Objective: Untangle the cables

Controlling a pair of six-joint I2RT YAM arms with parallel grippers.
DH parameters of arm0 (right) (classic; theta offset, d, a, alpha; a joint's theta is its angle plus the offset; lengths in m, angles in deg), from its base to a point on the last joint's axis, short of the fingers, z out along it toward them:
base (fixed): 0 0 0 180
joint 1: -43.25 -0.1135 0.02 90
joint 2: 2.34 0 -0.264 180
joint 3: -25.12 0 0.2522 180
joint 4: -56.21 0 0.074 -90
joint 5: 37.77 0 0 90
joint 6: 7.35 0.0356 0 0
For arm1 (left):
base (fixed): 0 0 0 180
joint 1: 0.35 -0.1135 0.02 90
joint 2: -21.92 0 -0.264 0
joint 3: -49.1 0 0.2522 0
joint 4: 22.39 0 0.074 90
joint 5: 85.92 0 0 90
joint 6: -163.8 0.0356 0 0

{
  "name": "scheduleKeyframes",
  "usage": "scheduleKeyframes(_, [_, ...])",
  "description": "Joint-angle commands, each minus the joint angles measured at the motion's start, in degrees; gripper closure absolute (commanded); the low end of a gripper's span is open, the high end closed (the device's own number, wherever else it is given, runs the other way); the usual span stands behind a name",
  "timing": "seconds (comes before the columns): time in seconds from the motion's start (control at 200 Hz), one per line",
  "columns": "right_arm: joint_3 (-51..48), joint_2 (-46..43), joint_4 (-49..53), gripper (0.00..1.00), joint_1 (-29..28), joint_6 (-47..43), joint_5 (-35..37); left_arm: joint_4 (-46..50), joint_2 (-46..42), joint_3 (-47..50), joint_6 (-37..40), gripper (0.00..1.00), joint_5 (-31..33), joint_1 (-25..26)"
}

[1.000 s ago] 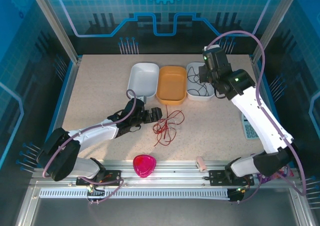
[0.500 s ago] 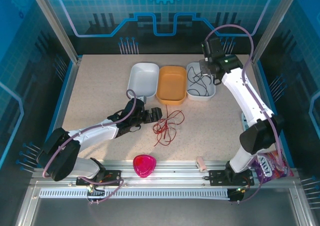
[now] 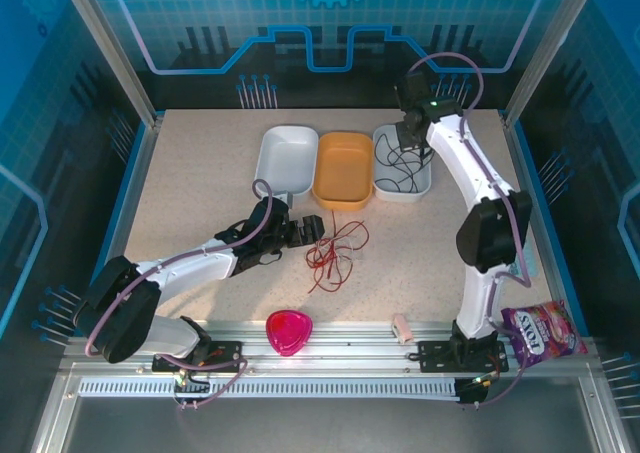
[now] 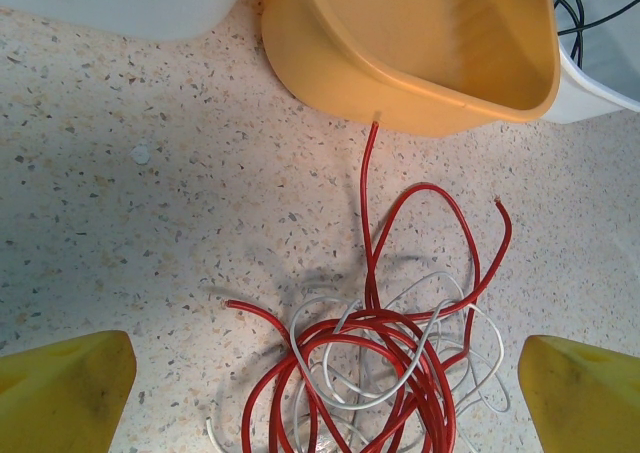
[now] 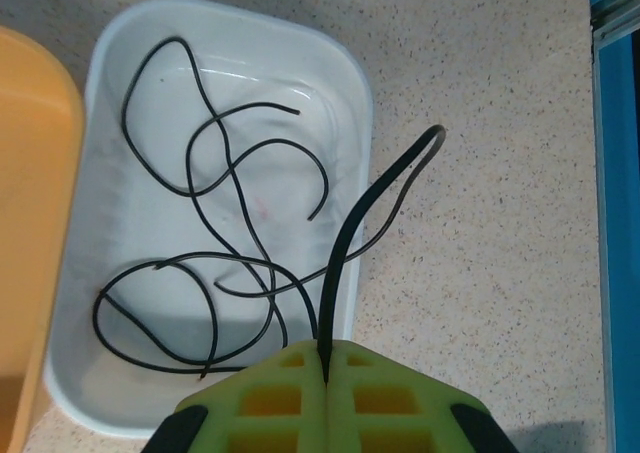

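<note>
Top external: left end effector (image 3: 314, 227) hovers low over the speckled, stone-look surface (image 3: 200, 173), jaws spread wide with nothing in them, just left of a loose tangle of red cables (image 3: 333, 253). Three rounded-rectangle plastic trays stand in a touching row at the far side: glossy left white tray (image 3: 285, 158), orange tray (image 3: 343, 139), right white tray (image 3: 403, 196). Right arm is stretched out long, with the right end effector (image 3: 410, 145) over the right white tray. Pink translucent heart-ish dish (image 3: 288, 331) on the near metal rail, crinkly purple snack bag (image 3: 543, 330) by the right arm's base

Left wrist: blunt yellow fingers (image 4: 65, 388) in both lower corners, far apart, empty. Between them the red cables are thin, glossy and coiled in overlapping loops, with a pale cable (image 4: 316, 301) threaded through the coils. One red end runs straight up and touches the orange tray's smooth matte outer wall

Right wrist: lime-green fingers (image 5: 260, 403) with a gridded face are pressed tight together, pinching one black cable (image 5: 350, 238). It rises stiffly from the jaws, bends in a hairpin over the bare surface outside the tray, then comes back across the rim. Other black cables (image 5: 215, 143) lie in curly open loops on the right white tray's shiny floor
</note>
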Motion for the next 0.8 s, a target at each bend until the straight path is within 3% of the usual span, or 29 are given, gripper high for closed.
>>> scheduleKeyframes(0.0, [4.13, 4.25, 2.95, 1.0, 0.65, -1.4, 2.7, 0.8, -1.31, -0.92, 0.62, 0.01, 0.82, 0.44])
scheduleKeyframes(0.46, [12.82, 17.77, -0.34, 1.0, -1.24, -8.09, -1.87, 1.32, -3.58, 0.4, 0.53, 0.01, 1.48, 0.45])
scheduleKeyframes(0.795, [9.44, 17.86, -3.53, 1.0, -3.16, -14.4, -6.19, 1.34, -4.21, 0.53, 0.37, 0.01, 1.44, 0.48])
